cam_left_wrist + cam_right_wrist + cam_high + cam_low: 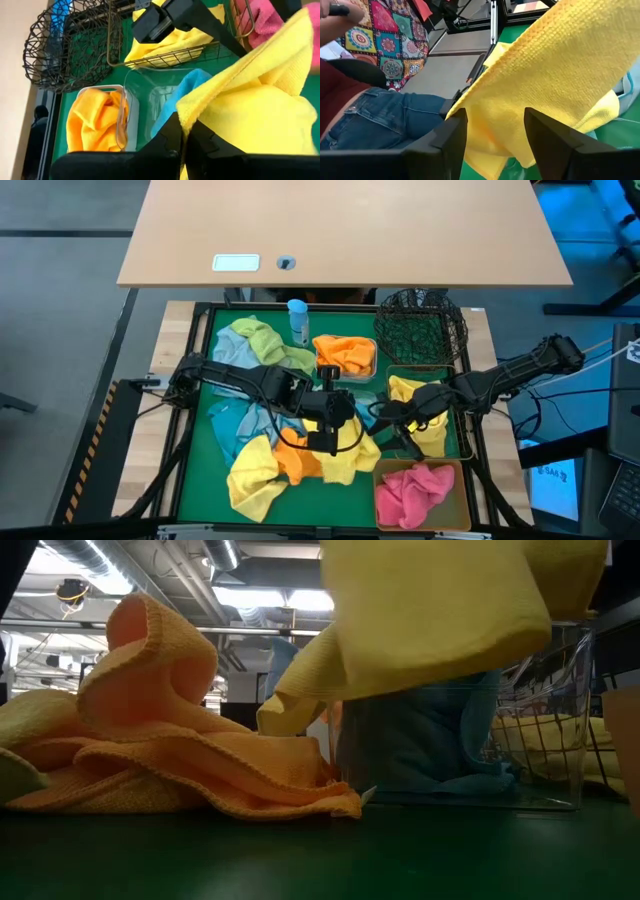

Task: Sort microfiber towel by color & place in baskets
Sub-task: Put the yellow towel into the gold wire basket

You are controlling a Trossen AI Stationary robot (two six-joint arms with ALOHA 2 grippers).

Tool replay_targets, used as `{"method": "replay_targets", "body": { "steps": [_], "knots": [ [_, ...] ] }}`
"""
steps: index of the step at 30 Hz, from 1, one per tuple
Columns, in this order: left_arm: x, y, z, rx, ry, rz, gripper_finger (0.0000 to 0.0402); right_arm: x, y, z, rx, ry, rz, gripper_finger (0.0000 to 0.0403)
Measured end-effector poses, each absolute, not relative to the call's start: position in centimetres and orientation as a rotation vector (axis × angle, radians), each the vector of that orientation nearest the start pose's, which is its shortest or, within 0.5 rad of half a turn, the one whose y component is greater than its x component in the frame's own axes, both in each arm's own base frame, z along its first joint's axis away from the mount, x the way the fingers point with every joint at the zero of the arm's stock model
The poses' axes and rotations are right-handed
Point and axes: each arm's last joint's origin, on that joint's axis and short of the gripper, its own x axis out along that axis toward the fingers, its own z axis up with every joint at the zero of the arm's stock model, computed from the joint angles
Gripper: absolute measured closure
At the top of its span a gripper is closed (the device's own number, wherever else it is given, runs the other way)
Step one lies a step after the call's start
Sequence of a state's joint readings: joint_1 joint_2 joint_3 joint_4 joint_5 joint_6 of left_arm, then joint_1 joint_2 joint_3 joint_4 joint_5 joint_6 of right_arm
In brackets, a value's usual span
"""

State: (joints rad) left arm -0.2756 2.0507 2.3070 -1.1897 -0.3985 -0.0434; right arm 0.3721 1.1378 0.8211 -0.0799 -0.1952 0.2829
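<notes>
A yellow microfiber towel hangs above the green surface, pinched in the clenched left hand just beside the clear plastic tub. The right hand, fingers spread and released, sits over the rectangular wire basket holding yellow cloths.

Five baskets (two wire-mesh), one bottle, perhaps ten towels; two arms.

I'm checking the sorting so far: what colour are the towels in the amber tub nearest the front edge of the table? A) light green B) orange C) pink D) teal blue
C: the high view shows the amber tub at the front right holding only pink towels.
</notes>
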Motion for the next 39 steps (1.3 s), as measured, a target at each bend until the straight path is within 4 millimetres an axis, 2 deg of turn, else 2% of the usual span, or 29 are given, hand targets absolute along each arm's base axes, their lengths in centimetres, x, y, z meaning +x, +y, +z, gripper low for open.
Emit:
{"method": "replay_targets", "body": {
  "steps": [6, 13, 24, 32, 39],
  "knots": [
    [40.8, -10.4, 38.3, 0.261, 0.862, 0.134, 0.0401, 23.1, 9.7, 28.9, 0.244, 0.452, 0.524, 0.0205],
    [40.6, -10.6, 38.1, 0.271, 0.884, 0.127, 0.0401, 22.3, 9.7, 29.7, 0.262, 0.439, 0.637, 0.0205],
    [41.0, -11.0, 38.5, 0.242, 0.827, 0.110, 0.0401, 21.6, 8.4, 31.2, 0.234, 0.308, 0.340, 0.0205],
    [41.8, -11.0, 39.2, 0.204, 0.721, 0.113, 0.0401, 22.3, 8.9, 31.4, 0.244, 0.261, 0.410, 0.0205],
    [42.3, -11.2, 39.8, 0.196, 0.638, 0.105, 0.0401, 22.7, 8.9, 31.2, 0.166, 0.232, 0.360, 0.0205]
  ]
}}
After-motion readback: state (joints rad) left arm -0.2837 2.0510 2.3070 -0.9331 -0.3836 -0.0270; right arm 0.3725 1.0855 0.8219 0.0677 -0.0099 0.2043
